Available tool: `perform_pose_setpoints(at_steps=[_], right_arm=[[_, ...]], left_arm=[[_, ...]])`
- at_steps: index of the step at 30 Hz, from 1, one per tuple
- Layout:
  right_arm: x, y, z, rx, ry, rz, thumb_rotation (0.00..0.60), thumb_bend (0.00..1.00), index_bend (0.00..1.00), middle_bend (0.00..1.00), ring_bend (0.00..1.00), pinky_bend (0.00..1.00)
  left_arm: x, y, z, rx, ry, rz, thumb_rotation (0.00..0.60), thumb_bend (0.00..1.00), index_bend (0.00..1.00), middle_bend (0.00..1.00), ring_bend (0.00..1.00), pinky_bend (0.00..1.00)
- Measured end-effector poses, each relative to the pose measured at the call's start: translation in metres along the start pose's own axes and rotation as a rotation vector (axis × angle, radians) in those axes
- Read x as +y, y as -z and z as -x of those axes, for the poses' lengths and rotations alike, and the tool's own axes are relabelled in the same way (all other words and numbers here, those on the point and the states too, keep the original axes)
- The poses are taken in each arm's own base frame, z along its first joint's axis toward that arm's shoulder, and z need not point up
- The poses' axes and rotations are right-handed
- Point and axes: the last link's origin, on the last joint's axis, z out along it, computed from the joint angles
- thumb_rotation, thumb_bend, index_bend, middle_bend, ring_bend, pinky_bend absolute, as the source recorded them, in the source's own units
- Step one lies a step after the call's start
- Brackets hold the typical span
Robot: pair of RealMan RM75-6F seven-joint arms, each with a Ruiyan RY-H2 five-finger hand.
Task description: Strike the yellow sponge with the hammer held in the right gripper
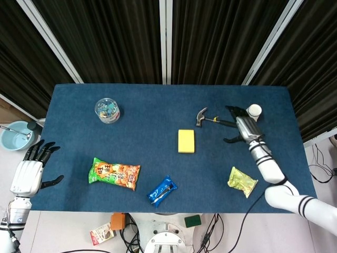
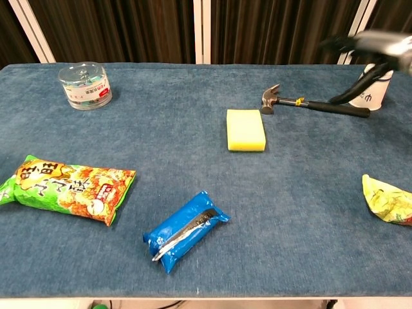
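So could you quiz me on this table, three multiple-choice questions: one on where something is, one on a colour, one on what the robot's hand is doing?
1. Where is the hammer?
A. on the sponge
B. on the cloth beyond the sponge's right corner
C. in the tub

2. What colour is the sponge?
A. yellow
B. pink
C. white

3. How is the right hand?
A. gripping the hammer
B. fingers spread, holding nothing
C. pressing the sponge

Answers: 1 B, it lies flat beside the sponge. 2 A, plainly yellow. 3 B, the handle lies free.
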Motion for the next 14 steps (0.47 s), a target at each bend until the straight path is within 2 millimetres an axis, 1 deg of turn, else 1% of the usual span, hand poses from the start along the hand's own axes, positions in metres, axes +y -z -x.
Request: perform_pose_setpoints(at_steps=[4,7,8,10,11,14], right_arm=[[0.016,0.045,-0.026,0.124,0.108,0.009,0.6,0.21,0.0,0.12,0.0,0.06],[0.032,0.088,-0.039,0.215,0.192,0.04,0.6,0.22,0.0,0.12,0.0,0.06],[0.039,0.108,-0.042,0.243,0.215,0.059,0.6,0.22,0.0,0.12,0.0,0.06],[0.049,0.139,-0.044,0.273,0.238,0.088,0.6,0.22,0.0,0.12,0.0,0.06],[0.055,0.159,-0.043,0.286,0.247,0.105,0.6,0.22,0.0,0.12,0.0,0.06],[0.065,0.2,-0.04,0.31,0.248,0.134,0.6,0.22,0.0,0.12,0.0,0.06]], left_arm=[[-0.005,0.001,-0.004,0.016,-0.042,-0.015,0.6,0.09,0.21,0.15,0.05,0.11],[-0.01,0.004,-0.007,0.029,-0.062,-0.033,0.6,0.09,0.21,0.15,0.05,0.11],[-0.01,0.004,-0.008,0.03,-0.063,-0.036,0.6,0.09,0.21,0.15,0.05,0.11],[-0.011,0.006,-0.009,0.034,-0.068,-0.039,0.6,0.09,0.21,0.15,0.05,0.11],[-0.011,0.007,-0.01,0.035,-0.071,-0.04,0.6,0.09,0.21,0.15,0.05,0.11],[-0.011,0.01,-0.009,0.032,-0.077,-0.041,0.6,0.09,0.21,0.15,0.05,0.11]])
